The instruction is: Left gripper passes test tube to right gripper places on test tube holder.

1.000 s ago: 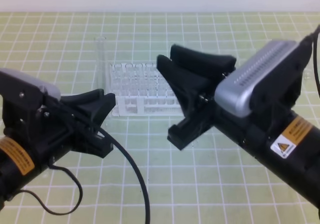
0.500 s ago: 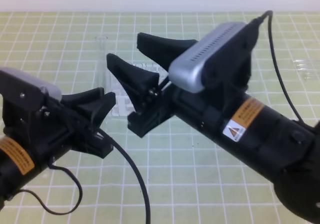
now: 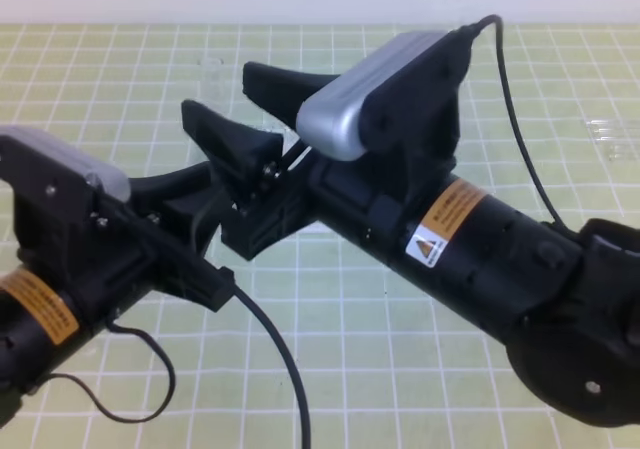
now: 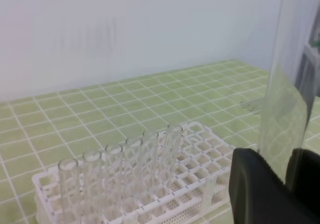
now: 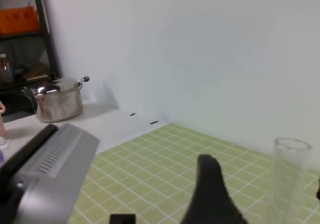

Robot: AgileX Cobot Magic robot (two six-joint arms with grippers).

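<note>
step: handover | test tube (image 4: 287,84) is held upright in the left gripper (image 4: 287,184), beside the test tube holder (image 4: 200,184) | right gripper (image 3: 235,104) is spread wide around the tube, so it can be taken

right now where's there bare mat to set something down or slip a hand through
Bare green mat lies along the front edge between the two arms, and along the back strip by the wall. The middle is crowded: the right gripper reaches over the left gripper, hiding the test tube holder from above.
</note>
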